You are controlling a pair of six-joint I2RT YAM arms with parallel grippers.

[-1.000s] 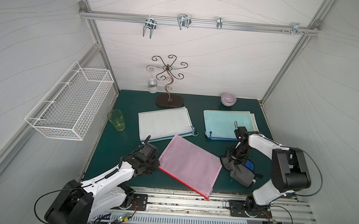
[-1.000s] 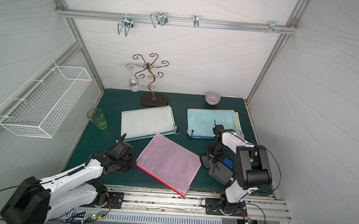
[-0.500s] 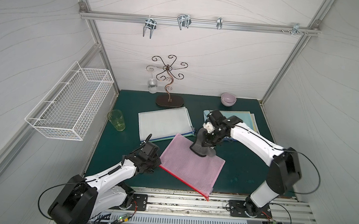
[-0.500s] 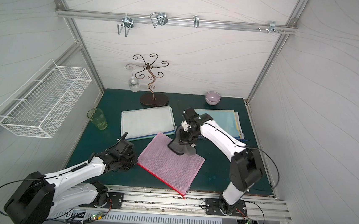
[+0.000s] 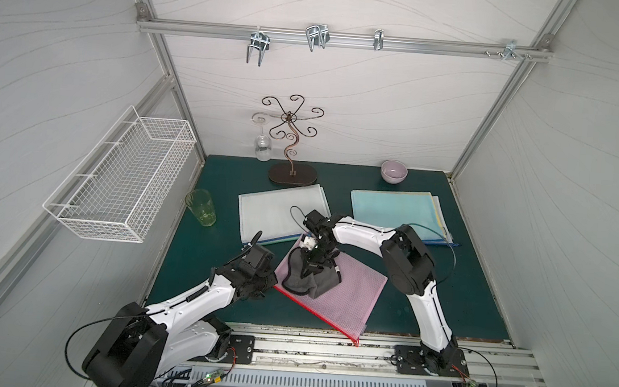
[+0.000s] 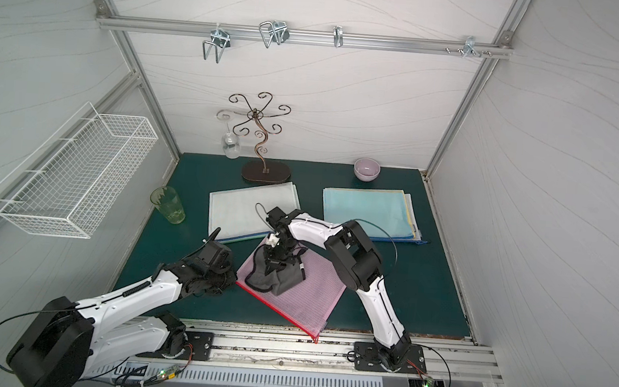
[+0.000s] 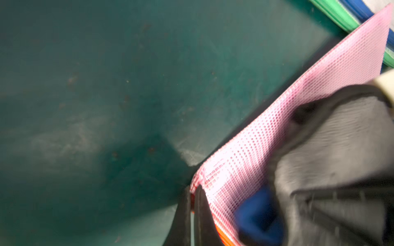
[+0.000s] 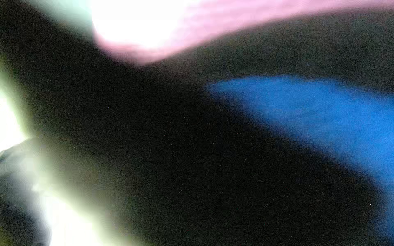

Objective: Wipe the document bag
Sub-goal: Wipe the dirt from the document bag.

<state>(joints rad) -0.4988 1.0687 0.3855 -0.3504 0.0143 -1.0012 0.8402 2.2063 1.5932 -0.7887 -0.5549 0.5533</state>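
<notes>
Bag: pink mesh document bag (image 5: 348, 299) lay flat, red-edged.
Claws: left gripper (image 7: 192, 192) pinched its corner; right gripper (image 5: 312, 268) clamped grey cloth (image 5: 323, 284).
Basket: white wire basket (image 5: 120, 183) hung apart.

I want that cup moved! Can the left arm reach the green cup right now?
Probably not yet. The left hand is shut on a corner of the pink bag, so it would have to let go first. The mat between it and the green cup looks bare.

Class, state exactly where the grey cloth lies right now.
In both top views the grey cloth sits on the pink document bag at its left end, held by the right gripper.
</notes>
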